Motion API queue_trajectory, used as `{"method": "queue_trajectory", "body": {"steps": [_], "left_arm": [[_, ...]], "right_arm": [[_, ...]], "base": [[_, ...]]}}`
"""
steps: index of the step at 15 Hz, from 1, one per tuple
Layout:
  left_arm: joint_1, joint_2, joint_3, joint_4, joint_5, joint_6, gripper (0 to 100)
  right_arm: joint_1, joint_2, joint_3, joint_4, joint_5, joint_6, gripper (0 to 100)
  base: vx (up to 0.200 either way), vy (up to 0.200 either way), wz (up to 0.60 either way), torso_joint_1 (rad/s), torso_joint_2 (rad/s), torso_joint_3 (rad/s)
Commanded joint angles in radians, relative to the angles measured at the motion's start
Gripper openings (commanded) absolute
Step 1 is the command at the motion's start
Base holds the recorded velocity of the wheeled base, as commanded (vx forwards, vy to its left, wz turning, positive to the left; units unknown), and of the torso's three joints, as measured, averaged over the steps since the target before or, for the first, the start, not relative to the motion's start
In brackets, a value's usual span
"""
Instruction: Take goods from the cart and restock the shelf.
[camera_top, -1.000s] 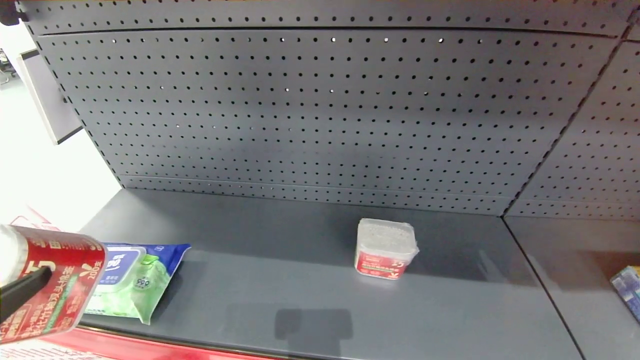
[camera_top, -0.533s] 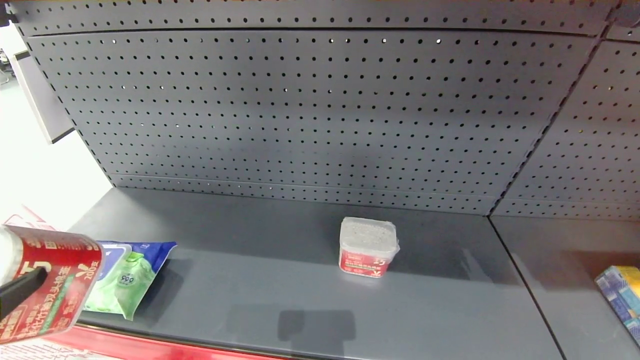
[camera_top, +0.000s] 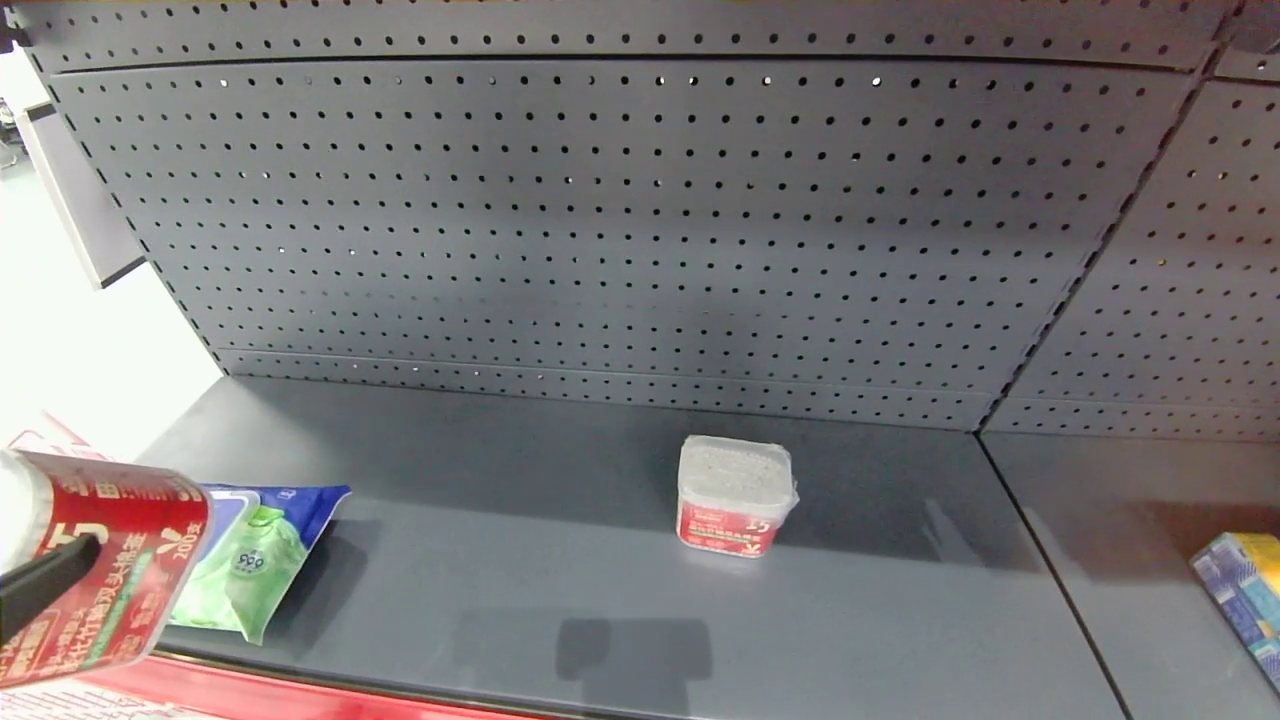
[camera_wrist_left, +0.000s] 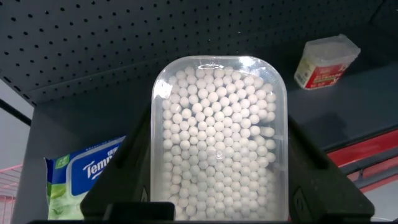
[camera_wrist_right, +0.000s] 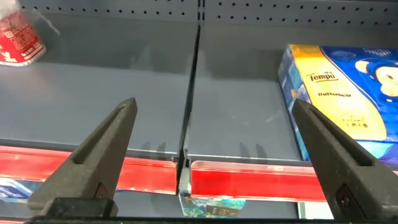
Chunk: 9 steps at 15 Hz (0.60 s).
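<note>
My left gripper (camera_top: 50, 580) is shut on a clear box of cotton swabs with a red label (camera_top: 110, 565) at the shelf's front left corner, held off the shelf board. Through its clear lid the white swab tips (camera_wrist_left: 217, 130) show between the black fingers (camera_wrist_left: 121, 177). A second, identical swab box (camera_top: 735, 495) stands upright mid-shelf (camera_wrist_left: 323, 59). A blue and green pack of wet wipes (camera_top: 255, 555) lies flat at the shelf's left end (camera_wrist_left: 78, 180). My right gripper (camera_wrist_right: 214, 155) is open with nothing between its fingers, in front of the shelf's front edge near the divider seam.
The grey shelf board (camera_top: 560, 560) has a perforated back panel (camera_top: 600, 230) and a red price rail (camera_wrist_right: 249, 180) along its front. A blue and yellow tissue pack (camera_wrist_right: 345, 93) lies on the adjoining shelf section to the right (camera_top: 1240, 595). Free room lies between the wipes and the standing box.
The head camera panned right a little in the first half second, shifting everything leftward. The held swab box stays at the lower left; nothing on the shelf moved.
</note>
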Motion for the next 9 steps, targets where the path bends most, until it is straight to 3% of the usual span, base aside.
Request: {"method": "queue_trajectory", "body": {"steps": [1, 9], "left_arm": [[0.000, 0.000, -0.001, 0.000, 0.000, -0.001, 0], [0.000, 0.000, 0.001, 0.000, 0.000, 0.000, 0]], "right_arm": [[0.000, 0.001, 0.000, 0.000, 0.000, -0.001, 100], [0.000, 0.001, 0.000, 0.000, 0.000, -0.001, 100]], "base": [[0.000, 0.000, 0.00, 0.000, 0.00, 0.000], [0.000, 0.000, 0.00, 0.000, 0.00, 0.000]]}}
